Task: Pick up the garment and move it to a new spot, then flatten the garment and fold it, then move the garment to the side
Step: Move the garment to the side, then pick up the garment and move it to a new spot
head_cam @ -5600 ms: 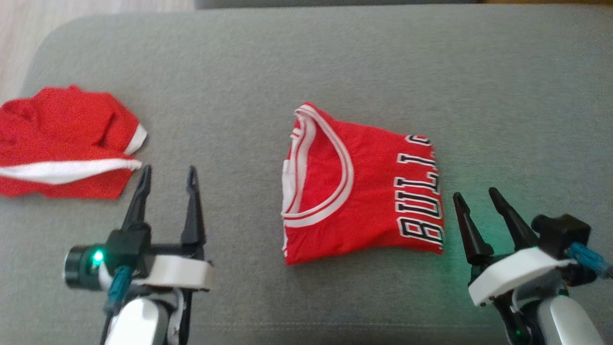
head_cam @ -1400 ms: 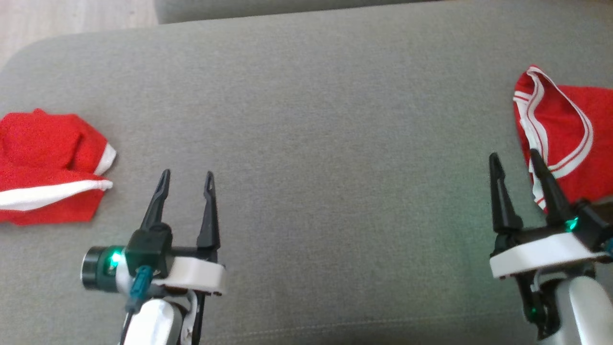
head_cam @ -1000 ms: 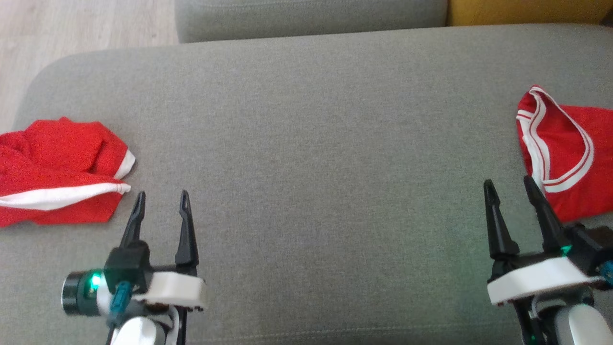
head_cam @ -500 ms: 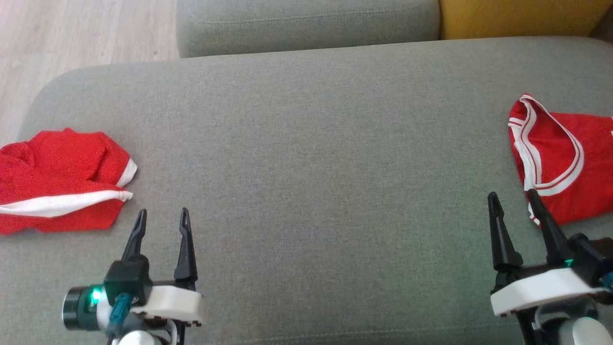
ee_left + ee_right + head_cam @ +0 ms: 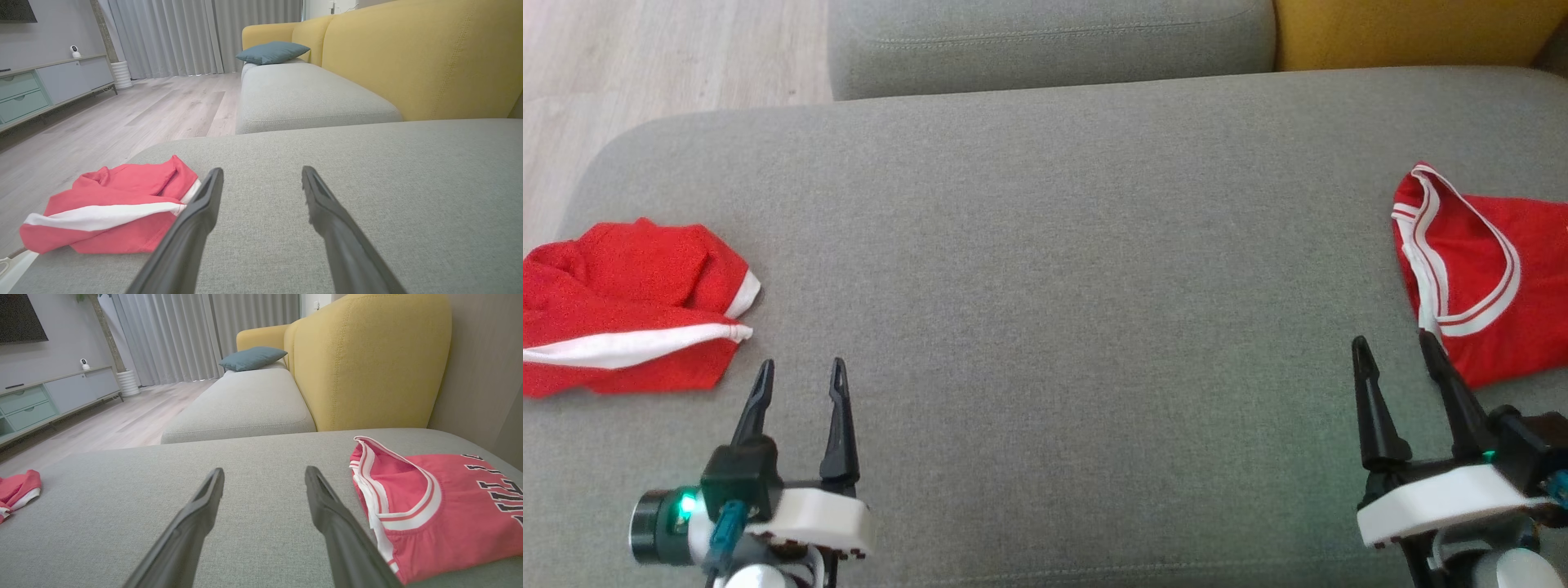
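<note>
The garment, a folded red jersey (image 5: 1478,278) with white trim and black lettering, lies flat at the right end of the grey sofa seat (image 5: 1054,245). My right gripper (image 5: 1392,338) is open and empty just left of the jersey's near corner, not touching it. In the right wrist view the jersey (image 5: 441,514) sits to the right of my open right gripper (image 5: 264,470). My left gripper (image 5: 800,363) is open and empty near the seat's front left. In its wrist view my left gripper (image 5: 262,170) points along the bare cushion.
A crumpled red garment with a white stripe (image 5: 621,306) lies at the seat's left end, close to the left gripper's left finger (image 5: 192,220). Behind are another grey seat (image 5: 1045,41) and a yellow backrest (image 5: 1405,33). Wooden floor (image 5: 645,49) lies beyond the left edge.
The jersey lay in the middle of the seat several seconds ago and now lies at the right end. Over the last second the camera tilted a little; both grippers stayed open.
</note>
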`<state>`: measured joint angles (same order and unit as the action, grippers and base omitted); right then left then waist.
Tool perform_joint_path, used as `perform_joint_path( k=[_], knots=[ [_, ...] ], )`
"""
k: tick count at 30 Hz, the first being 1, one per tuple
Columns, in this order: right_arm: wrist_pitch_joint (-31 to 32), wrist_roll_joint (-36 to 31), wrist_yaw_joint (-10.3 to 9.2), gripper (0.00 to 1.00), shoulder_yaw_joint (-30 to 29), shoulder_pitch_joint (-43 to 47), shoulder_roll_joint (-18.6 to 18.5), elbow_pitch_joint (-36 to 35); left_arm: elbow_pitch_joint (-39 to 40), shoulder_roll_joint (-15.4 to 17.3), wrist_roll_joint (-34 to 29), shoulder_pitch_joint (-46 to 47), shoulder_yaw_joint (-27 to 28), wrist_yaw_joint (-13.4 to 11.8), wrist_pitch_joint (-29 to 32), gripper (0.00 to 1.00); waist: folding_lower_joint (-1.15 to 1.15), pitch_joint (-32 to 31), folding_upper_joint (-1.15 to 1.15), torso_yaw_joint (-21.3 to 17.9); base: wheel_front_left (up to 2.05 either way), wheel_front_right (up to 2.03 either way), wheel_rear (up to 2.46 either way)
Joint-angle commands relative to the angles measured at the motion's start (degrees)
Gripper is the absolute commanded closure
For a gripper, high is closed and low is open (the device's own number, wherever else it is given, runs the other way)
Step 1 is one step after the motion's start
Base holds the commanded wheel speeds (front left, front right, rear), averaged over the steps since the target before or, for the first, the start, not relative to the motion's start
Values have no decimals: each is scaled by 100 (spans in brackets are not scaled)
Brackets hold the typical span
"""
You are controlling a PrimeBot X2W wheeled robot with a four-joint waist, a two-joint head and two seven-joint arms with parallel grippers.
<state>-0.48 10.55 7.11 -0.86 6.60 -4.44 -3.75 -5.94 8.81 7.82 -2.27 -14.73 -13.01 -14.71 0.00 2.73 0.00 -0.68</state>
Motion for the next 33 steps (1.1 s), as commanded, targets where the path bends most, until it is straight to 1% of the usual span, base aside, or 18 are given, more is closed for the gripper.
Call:
perform_joint_path(
  k=[1, 9, 15, 19, 28, 33],
  knots=[
    [10, -25, 37, 0, 96, -129, -22, -209, 144, 76, 5, 179, 215, 31, -29, 0, 0, 0, 0, 4, 0, 0, 0],
    [15, -27, 37, 0, 64, -118, -15, -185, 117, 50, -5, 198, 218, 66, -29, 0, 0, -18, 0, 78, 0, 0, 0],
    [60, -53, 37, 0, 48, -104, -39, -276, 158, 9, -33, 288, 240, 71, -29, 0, 0, -26, 0, 354, 0, 0, 0],
    [135, -60, 37, 0, 73, -107, -49, -404, 159, -27, -51, 366, 260, 84, -29, 0, 0, -45, 0, 695, 0, 0, 0],
    [329, -90, 37, 0, 164, -95, -61, -606, 222, -173, -71, 565, 328, 146, -29, 0, 0, -99, 0, 1793, 0, 0, 0],
    [421, -92, 37, 0, 272, -106, -70, -688, 204, -240, -94, 678, 351, 228, -29, 0, 0, -76, 0, 2299, 0, 0, 0]
  ],
)
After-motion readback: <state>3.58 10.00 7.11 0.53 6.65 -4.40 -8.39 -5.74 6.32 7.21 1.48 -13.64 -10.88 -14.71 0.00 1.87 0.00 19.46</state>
